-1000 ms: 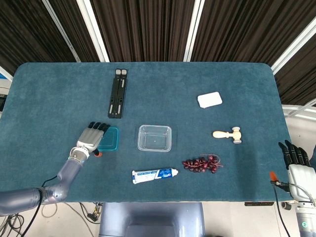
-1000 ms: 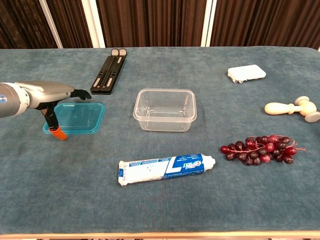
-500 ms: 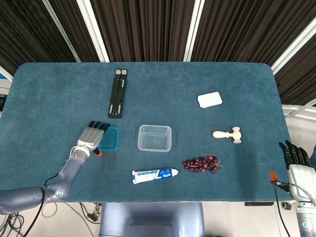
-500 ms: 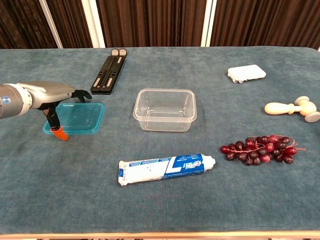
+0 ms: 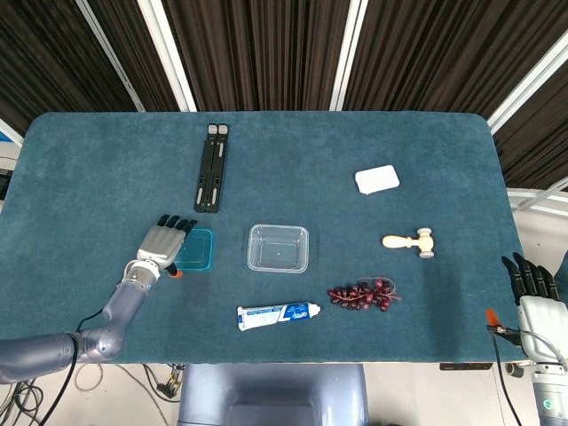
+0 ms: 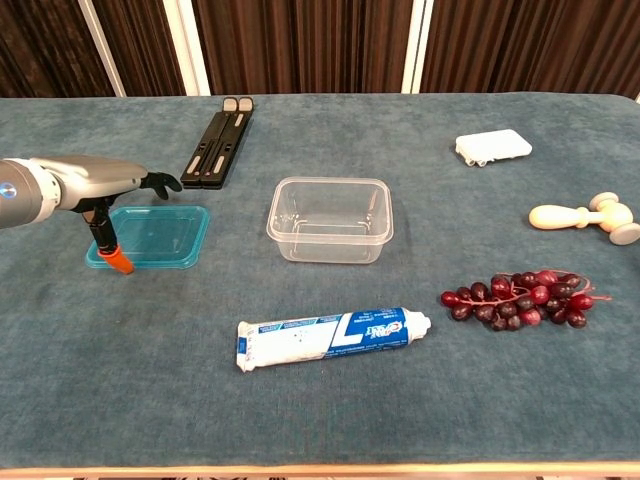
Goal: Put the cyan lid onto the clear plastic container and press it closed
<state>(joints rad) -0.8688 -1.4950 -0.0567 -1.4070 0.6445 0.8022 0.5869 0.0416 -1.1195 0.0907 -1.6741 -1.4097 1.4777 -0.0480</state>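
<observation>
Fingers: left hand [image 6: 95, 180] spread, empty, hovering over the flat cyan plastic lid [image 6: 150, 237]; right hand [image 5: 532, 288] idle, extended, off the worktop's right edge.
Lid place: left of clear rectangular plastic container [image 6: 330, 219], apart.
Grasp advice: lower, pinch lid's near rim, lift level.

On the teal bench [image 5: 106, 160], the left hand [image 5: 161, 246] lies flat, palm down, over the left edge of the cyan lid [image 5: 197, 250]. The clear plastic container [image 5: 279, 248] sits apart to the lid's right, open. Below it lie a toothpaste tube [image 5: 279, 315] and a bunch of grapes [image 5: 362, 295]. The right hand [image 5: 536, 297] hangs off the bench's right edge, fingers extended and holding nothing.
</observation>
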